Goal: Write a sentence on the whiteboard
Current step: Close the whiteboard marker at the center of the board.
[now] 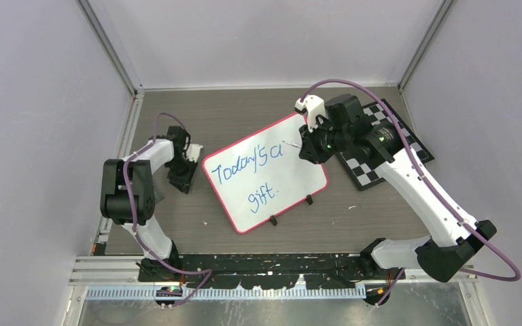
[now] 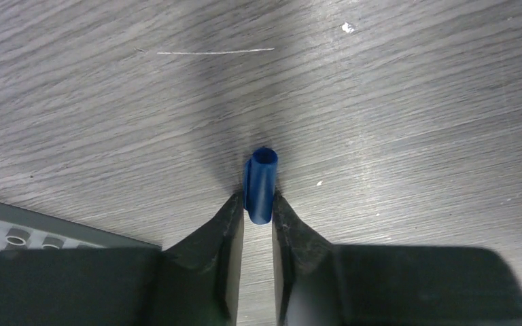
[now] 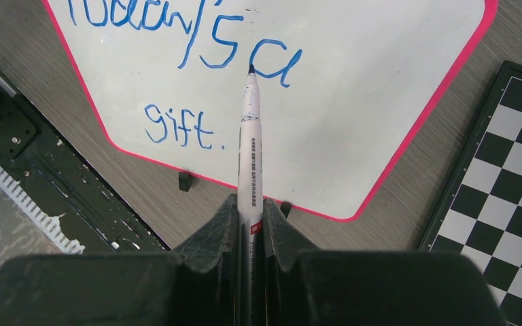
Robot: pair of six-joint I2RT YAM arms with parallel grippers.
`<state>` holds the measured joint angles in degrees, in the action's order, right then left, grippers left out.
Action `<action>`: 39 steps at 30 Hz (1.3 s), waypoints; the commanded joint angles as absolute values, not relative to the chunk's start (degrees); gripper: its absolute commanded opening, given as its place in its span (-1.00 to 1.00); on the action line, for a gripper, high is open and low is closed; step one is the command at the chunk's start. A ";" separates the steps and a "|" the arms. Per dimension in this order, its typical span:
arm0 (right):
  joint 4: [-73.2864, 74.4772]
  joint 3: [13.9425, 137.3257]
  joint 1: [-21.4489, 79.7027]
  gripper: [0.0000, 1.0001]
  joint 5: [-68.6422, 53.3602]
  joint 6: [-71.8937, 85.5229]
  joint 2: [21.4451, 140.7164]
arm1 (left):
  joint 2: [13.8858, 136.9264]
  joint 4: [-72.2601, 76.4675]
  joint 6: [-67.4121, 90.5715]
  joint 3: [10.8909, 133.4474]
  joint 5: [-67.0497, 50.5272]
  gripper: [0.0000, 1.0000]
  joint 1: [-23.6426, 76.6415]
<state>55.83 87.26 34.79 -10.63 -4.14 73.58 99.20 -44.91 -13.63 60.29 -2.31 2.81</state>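
White, pink-framed whiteboard (image 3: 353, 122) lies just ahead of the right gripper (image 3: 250, 205), whose fingers are clamped on a marker (image 3: 250, 136), its tip over the blue "a". The left gripper (image 2: 258, 204) pinches a blue cap (image 2: 260, 180) between its fingertips. The board looks thin, light, stiff and slick; it would likely slide under pressure, so hold it by the frame edge, clear of the ink

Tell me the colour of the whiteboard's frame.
Pink-red frame, clearest in the right wrist view.
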 commanded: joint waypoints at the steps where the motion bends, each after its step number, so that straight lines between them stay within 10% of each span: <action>1: 55.37 89.72 34.63 -1.00 -10.63 -4.78 73.12 | 101.99 -41.49 -14.21 61.35 -2.69 -0.76 0.47; 3: 55.73 90.22 34.61 -1.00 -10.81 -4.88 73.25 | 101.51 -44.24 -15.12 63.99 -6.11 -0.99 -2.80; 20: 56.73 95.35 32.40 -1.00 -19.46 -0.97 74.09 | 83.30 -68.33 -22.92 100.18 -18.91 -1.00 -3.77; 39: 53.10 88.58 23.47 -0.99 -49.96 8.93 73.83 | 80.10 -75.24 -35.20 101.66 -16.64 -1.00 38.23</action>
